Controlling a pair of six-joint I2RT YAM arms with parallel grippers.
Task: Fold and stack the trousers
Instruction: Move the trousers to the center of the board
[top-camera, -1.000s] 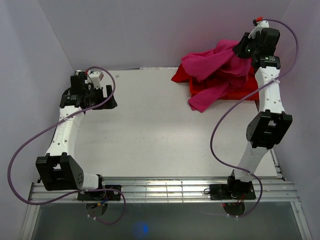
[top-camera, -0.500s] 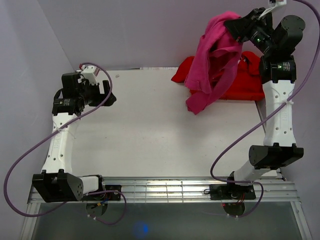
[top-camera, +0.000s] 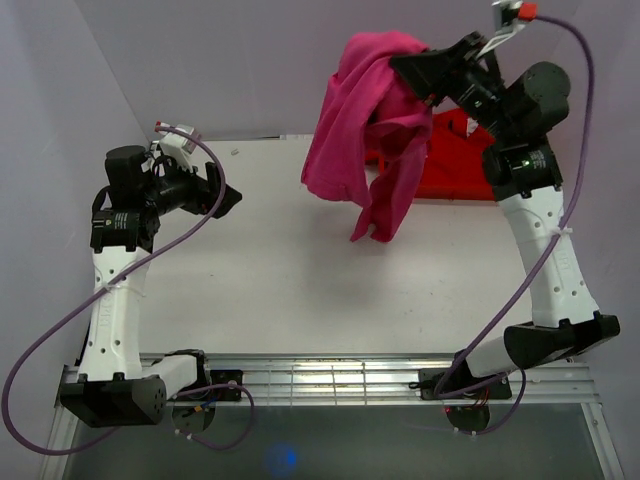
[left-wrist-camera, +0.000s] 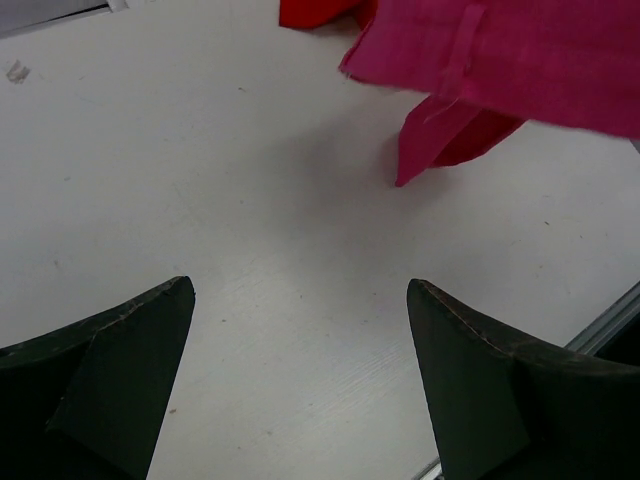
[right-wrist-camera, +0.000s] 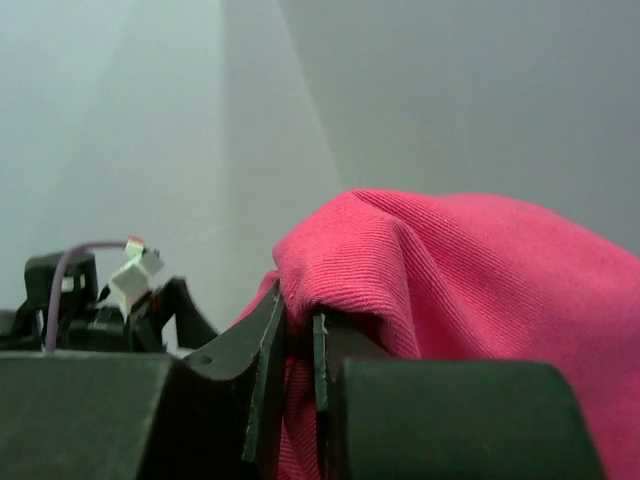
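Two hands are in view, and only one of them holds anything. The right hand (top-camera: 400, 62) sits high above the table (top-camera: 280, 280), its fingers (right-wrist-camera: 262, 350) pressed close together on a fold of the trousers (top-camera: 360, 130). In the right wrist view a ridge of the ribbed pink cloth is caught in the narrow slit between the two dark fingers, and more cloth bulges up and over the finger on the right. From that grip the trousers hang in the air, draped below the right hand and off to its left in one bunched mass. A wide lobe falls on the left and a narrower end trails lowest, over the table; whether that end touches the surface cannot be told. Beneath the right hand and behind the hanging cloth, a red heap (top-camera: 455, 165) lies at the table's far right corner. The left hand (top-camera: 228, 195) hovers over the left part of the table with its fingers spread wide apart and nothing between them. In the left wrist view the bare white surface shows through the gap. The trousers hang ahead of the left hand and to its right, well apart from it.
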